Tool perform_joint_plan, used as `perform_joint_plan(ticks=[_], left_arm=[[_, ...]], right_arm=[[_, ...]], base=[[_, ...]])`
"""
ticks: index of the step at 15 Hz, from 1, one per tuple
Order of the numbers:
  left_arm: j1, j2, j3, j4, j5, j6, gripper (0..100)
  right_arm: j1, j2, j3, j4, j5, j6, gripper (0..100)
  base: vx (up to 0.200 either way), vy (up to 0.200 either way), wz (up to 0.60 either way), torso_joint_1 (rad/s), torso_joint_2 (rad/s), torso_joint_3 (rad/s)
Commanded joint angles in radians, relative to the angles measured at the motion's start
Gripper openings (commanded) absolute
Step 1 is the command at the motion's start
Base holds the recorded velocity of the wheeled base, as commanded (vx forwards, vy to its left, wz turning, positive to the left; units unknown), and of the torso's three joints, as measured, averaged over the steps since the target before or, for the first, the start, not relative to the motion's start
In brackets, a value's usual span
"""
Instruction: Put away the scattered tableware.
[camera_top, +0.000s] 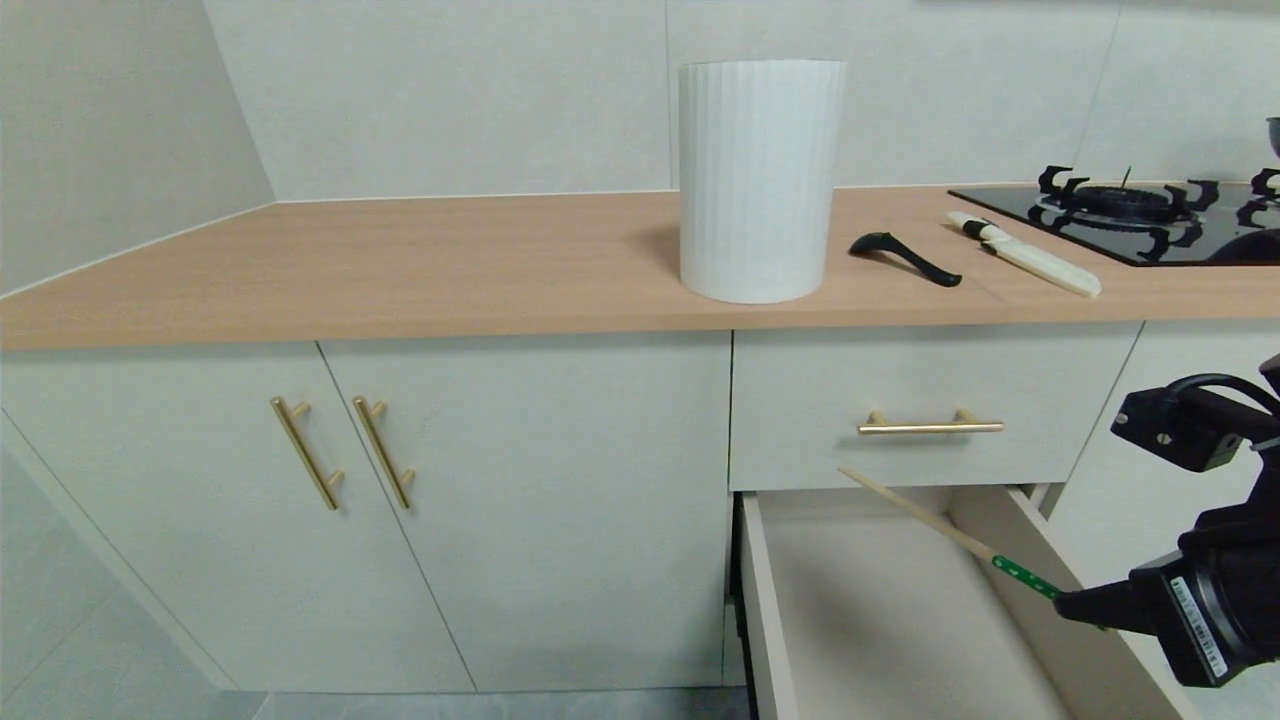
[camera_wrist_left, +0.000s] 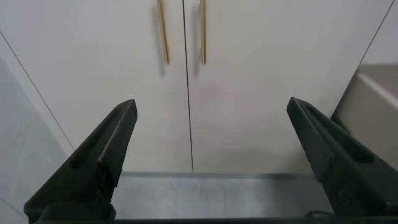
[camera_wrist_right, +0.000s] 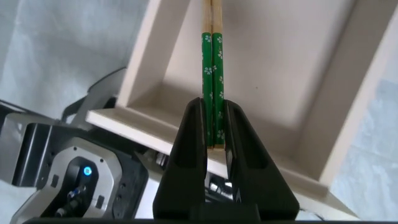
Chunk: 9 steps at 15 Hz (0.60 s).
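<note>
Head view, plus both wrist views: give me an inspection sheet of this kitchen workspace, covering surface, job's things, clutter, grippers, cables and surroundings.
Surface: light wooden countertop, level.
Job's things: pair of wooden chopsticks with green patterned ends, held slanting over the open pale lower drawer; black plastic spoon and white knife lie on the countertop, apart.
Clutter: tall white ribbed cylinder, upright beside the spoon.
Grippers: right gripper shut on the chopsticks' green ends; left gripper open, empty, facing the cabinet doors.
Cables: black cable looping at the right wrist.
Surroundings: black gas hob; pale tiled wall.
</note>
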Motion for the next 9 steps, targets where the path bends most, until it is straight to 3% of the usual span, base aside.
perform_joint_plan(ticks=[1,9], left_arm=[[0.000,0.000,0.000,-0.001,0.000,0.000,100],[0.000,0.000,0.000,-0.001,0.001,0.000,100]], right_arm=[[0.016,0.007,0.008,-0.002,-0.001,-0.012,0],[0.017,0.042,0.015,-0.002,-0.001,-0.021,0]], base=[[0.000,0.000,0.00,-0.071,0.25,0.193],[0.000,0.000,0.00,-0.007,0.03,0.020]])
